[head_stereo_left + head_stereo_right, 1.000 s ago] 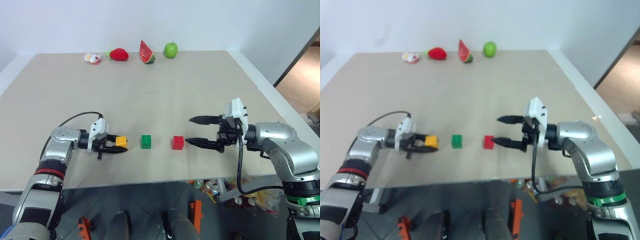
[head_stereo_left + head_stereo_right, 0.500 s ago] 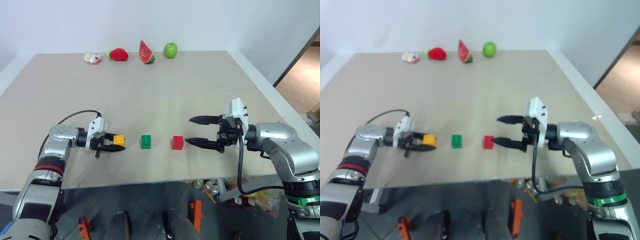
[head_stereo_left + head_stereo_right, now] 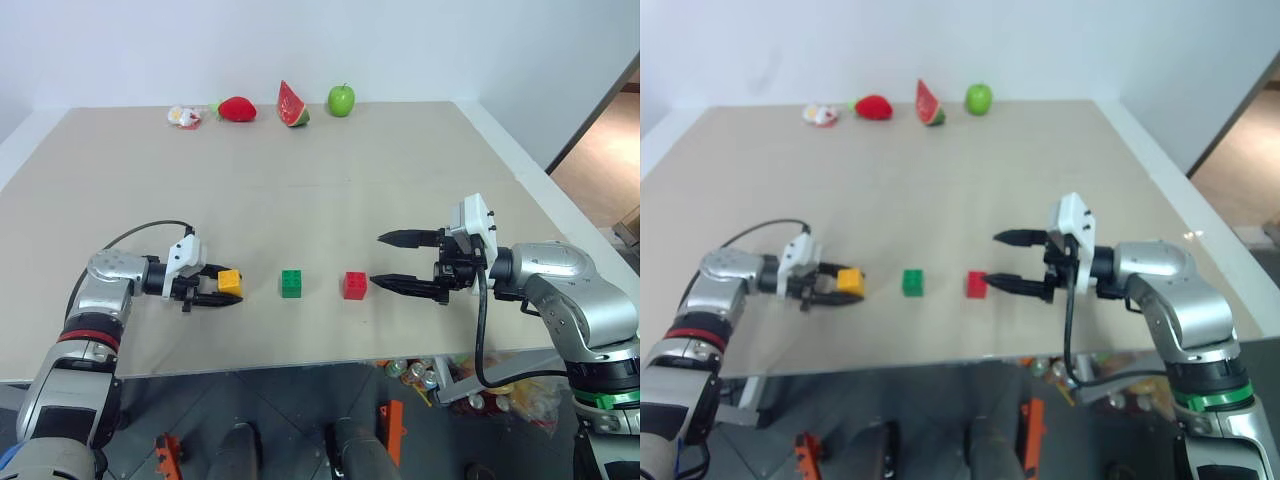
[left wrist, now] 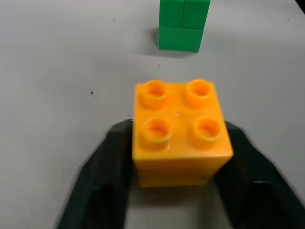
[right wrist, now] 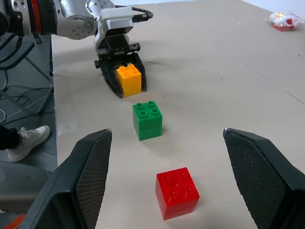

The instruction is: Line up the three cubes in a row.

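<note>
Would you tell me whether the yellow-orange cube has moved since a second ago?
Yes. The yellow-orange cube has slid left, widening its gap from the stationary green cube.

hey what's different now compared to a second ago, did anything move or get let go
The left gripper slid the yellow cube leftward along the table, widening its gap from the green cube. Its fingers, clamped on the cube earlier, now look slightly spread beside it, so it seems to be letting go. The green cube, the red cube, the open right gripper and the toy fruits at the far edge stayed put.
</note>
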{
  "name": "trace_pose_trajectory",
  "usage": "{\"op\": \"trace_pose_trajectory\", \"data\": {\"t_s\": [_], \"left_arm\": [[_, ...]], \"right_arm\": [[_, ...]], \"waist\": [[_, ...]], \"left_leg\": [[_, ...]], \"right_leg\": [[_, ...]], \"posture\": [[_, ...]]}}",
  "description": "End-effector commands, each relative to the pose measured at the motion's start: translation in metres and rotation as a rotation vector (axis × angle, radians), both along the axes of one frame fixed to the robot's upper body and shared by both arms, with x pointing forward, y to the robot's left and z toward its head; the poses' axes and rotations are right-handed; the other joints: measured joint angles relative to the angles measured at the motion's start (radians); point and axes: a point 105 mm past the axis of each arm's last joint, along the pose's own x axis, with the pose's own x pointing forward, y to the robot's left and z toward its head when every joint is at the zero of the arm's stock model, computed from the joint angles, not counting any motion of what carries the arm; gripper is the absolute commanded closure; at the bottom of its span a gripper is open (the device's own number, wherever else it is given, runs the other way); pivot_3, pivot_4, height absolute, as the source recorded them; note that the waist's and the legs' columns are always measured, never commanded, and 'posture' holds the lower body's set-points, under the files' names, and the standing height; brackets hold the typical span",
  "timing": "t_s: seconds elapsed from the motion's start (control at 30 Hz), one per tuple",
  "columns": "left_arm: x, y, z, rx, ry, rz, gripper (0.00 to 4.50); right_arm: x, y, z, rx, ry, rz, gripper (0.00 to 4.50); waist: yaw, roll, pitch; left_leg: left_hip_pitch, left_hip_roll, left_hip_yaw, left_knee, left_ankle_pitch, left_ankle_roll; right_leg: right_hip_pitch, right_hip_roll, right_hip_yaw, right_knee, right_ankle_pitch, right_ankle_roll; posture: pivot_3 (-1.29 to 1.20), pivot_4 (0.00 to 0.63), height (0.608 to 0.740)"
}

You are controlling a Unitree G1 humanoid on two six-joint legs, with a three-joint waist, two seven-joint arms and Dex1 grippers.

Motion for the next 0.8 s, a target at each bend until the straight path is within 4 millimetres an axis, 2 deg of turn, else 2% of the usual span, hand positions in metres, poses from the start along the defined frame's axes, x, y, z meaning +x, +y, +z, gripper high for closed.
{"op": "trace_pose_trajectory", "data": {"t_s": [0.03, 0.1, 0.23, 0.43, 0.53, 0.63, 0.8], "left_arm": [[0.001, 0.001, 0.005, -0.018, -0.035, 0.011, 0.49], [-0.004, 0.005, 0.004, -0.01, 0.006, 0.002, 0.49], [-0.02, 0.037, 0.006, 0.039, 0.054, 0.037, 0.49], [-0.042, 0.101, 0.015, 0.123, 0.045, 0.229, 0.49], [-0.05, 0.131, 0.025, 0.115, 0.024, 0.417, 0.49], [-0.048, 0.131, 0.034, 0.076, -0.013, 0.524, 0.49], [-0.048, 0.101, 0.049, -0.039, -0.05, 0.599, 0.49]], "right_arm": [[-0.002, 0.0, 0.014, -0.003, -0.061, 0.008, 0.63], [-0.002, 0.0, 0.014, -0.002, -0.061, 0.009, 0.63], [0.0, -0.001, 0.016, -0.002, -0.064, 0.014, 0.63], [0.001, -0.005, 0.016, -0.006, -0.062, 0.009, 0.63], [0.001, -0.018, 0.005, -0.027, -0.029, -0.031, 0.63], [0.004, -0.034, -0.012, -0.062, 0.008, -0.098, 0.63], [0.016, -0.065, -0.046, -0.089, 0.093, -0.24, 0.63]], "waist": [[0.0, 0.0, 0.0], [0.0, 0.0, 0.0], [-0.009, 0.0, 0.0], [-0.014, 0.0, 0.0], [-0.011, 0.0, 0.0], [-0.002, 0.0, 0.0], [0.008, 0.0, 0.0]], "left_leg": [[0.0, 0.0, 0.0, 0.0, 0.0, 0.0], [0.0, 0.0, 0.0, 0.0, 0.0, 0.0], [0.001, 0.002, 0.001, 0.0, 0.0, 0.0], [0.002, 0.005, 0.0, -0.002, -0.001, 0.0], [0.002, 0.005, 0.001, -0.002, -0.001, 0.0], [0.002, 0.005, 0.003, -0.002, -0.002, -0.002], [0.001, 0.005, 0.01, -0.001, -0.002, -0.002]], "right_leg": [[0.0, 0.0, 0.0, 0.0, 0.0, 0.0], [0.0, 0.0, 0.0, 0.0, 0.0, 0.0], [0.0, 0.002, 0.001, 0.0, 0.0, 0.0], [-0.002, 0.004, 0.0, 0.003, -0.002, -0.005], [-0.002, 0.004, -0.001, 0.003, -0.002, -0.006], [-0.002, 0.001, -0.001, 0.002, -0.003, -0.006], [-0.001, -0.008, -0.005, 0.002, -0.004, -0.004]], "posture": [[0.0, 0.15, 0.74], [0.0, 0.15, 0.74], [0.0, 0.15, 0.74], [0.0, 0.15, 0.74], [0.0, 0.15, 0.74], [0.0, 0.15, 0.74], [0.0, 0.15, 0.74]]}}
